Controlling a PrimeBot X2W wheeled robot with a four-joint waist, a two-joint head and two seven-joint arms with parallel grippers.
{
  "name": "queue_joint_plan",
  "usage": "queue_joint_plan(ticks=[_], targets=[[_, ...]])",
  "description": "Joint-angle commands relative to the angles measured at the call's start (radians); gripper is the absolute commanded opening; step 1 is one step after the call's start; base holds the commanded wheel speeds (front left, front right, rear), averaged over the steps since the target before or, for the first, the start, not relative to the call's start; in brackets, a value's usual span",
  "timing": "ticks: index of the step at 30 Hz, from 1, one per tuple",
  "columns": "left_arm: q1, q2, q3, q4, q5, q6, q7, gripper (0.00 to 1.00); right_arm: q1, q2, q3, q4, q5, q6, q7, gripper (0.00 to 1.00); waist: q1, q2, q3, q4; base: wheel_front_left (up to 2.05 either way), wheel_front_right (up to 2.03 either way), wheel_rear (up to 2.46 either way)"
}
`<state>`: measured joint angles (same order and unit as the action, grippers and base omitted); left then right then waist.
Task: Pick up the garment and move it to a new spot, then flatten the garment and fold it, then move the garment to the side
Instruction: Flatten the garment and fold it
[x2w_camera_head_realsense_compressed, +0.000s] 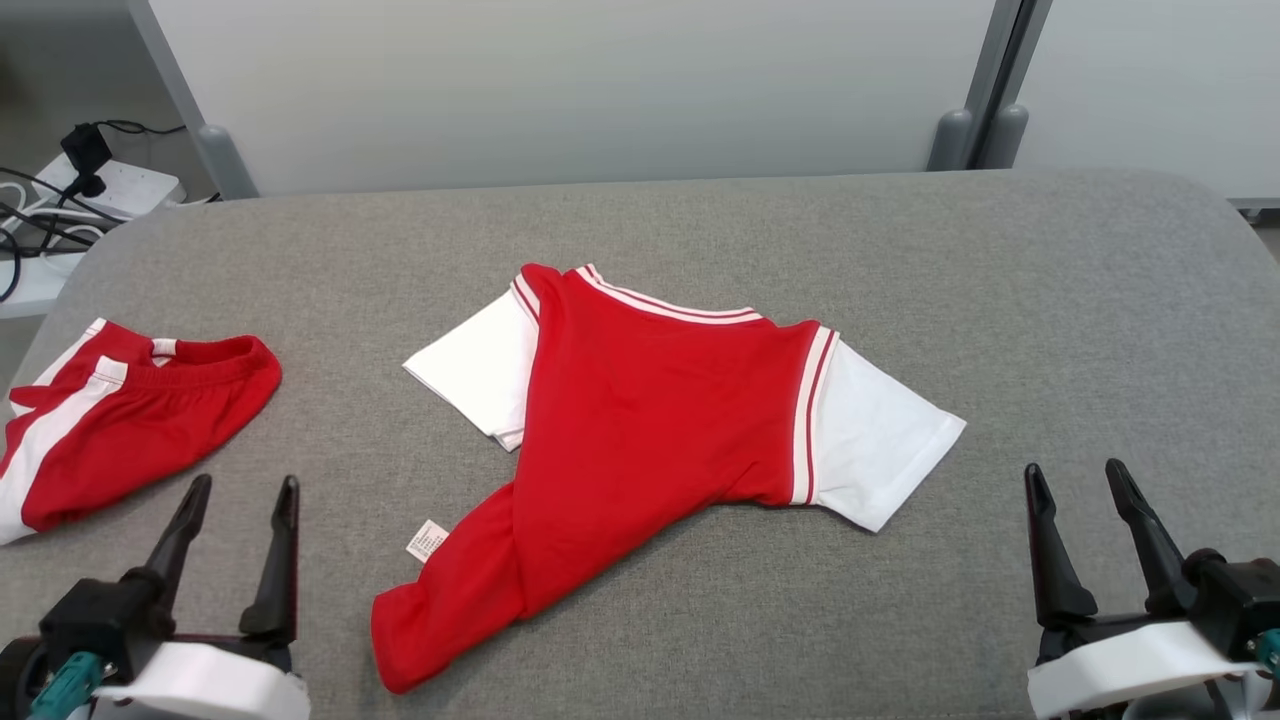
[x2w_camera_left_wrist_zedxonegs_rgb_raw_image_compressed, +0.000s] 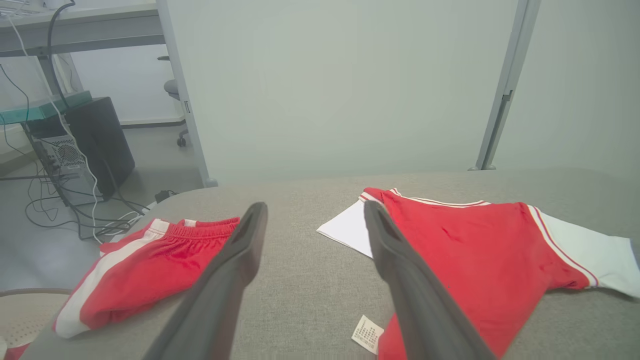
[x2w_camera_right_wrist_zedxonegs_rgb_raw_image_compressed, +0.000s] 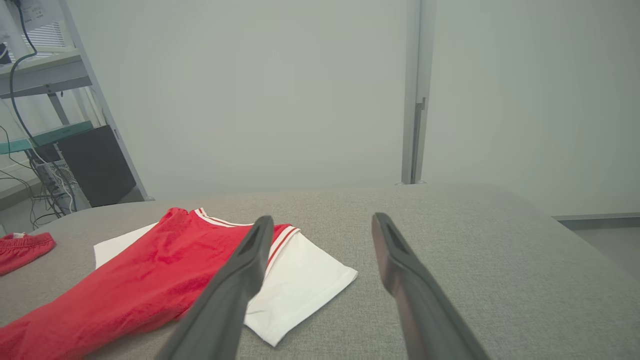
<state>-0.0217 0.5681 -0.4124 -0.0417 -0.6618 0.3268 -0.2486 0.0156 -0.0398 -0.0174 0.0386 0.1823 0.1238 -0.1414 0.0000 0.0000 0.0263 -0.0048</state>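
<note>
The garment is a red T-shirt with white sleeves, lying crumpled in the middle of the grey table, its hem bunched toward the front and a white label showing beside it. It also lies right of my fingers in the left wrist view and left of them in the right wrist view. My left gripper rests open near the front left, clear of the shirt, with nothing between its fingers. At the front right my right gripper stands open and empty, its fingers over bare cloth.
Red shorts with white stripes lie at the table's left edge, also in the left wrist view. The grey padded table has free room at the right and back. A power strip and cables sit beyond the back left corner.
</note>
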Motion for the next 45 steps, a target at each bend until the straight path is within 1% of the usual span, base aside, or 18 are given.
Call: queue_joint_plan(ticks=[1,6,10,13,17,23,32,40,45], targets=[[-0.024,0.039,0.066,-0.012,0.004,-0.013,-0.013,1.0,-0.014,-0.01,0.027,-0.029,-0.008,0.007,-0.007,1.0,0.0,0.0,-0.006,-0.001,0.0,0.0,0.0],[0.044,0.029,0.126,-0.002,0.037,-0.065,-0.013,1.0,0.018,-0.01,0.023,-0.029,-0.009,0.007,-0.002,1.0,0.0,0.0,-0.027,0.003,0.0,0.0,0.0],[0.084,0.008,0.158,0.012,0.05,-0.094,-0.013,1.0,0.041,-0.011,0.021,-0.031,-0.008,0.007,0.004,1.0,0.0,0.0,-0.036,0.006,0.0,0.0,0.0],[0.103,-0.011,0.173,0.022,0.059,-0.106,-0.013,1.0,0.055,-0.011,0.021,-0.034,-0.007,0.007,0.006,1.0,0.0,0.0,-0.042,0.008,0.0,0.0,0.0],[0.119,-0.036,0.185,0.028,0.067,-0.114,-0.013,1.0,0.063,-0.011,0.021,-0.035,-0.002,0.007,0.008,1.0,0.0,0.0,-0.047,0.008,0.0,0.0,0.0],[0.124,-0.055,0.193,0.034,0.077,-0.124,-0.013,1.0,0.058,-0.011,0.023,-0.035,0.002,0.007,0.008,1.0,0.0,0.0,-0.046,0.009,0.0,0.0,0.0],[0.124,-0.066,0.195,0.039,0.077,-0.128,-0.011,1.0,0.052,-0.01,0.023,-0.033,0.002,0.007,0.009,1.0,0.0,0.0,-0.042,0.008,0.0,0.0,0.0],[0.112,-0.062,0.169,0.031,0.078,-0.136,0.015,1.0,0.046,-0.01,0.027,-0.03,0.003,0.007,0.008,1.0,0.0,0.0,-0.035,0.005,0.0,0.0,0.0],[0.104,-0.06,0.16,0.021,0.084,-0.13,0.025,1.0,0.045,-0.01,0.026,-0.032,0.003,0.007,0.008,1.0,0.0,0.0,-0.034,0.004,0.0,0.0,0.0]])
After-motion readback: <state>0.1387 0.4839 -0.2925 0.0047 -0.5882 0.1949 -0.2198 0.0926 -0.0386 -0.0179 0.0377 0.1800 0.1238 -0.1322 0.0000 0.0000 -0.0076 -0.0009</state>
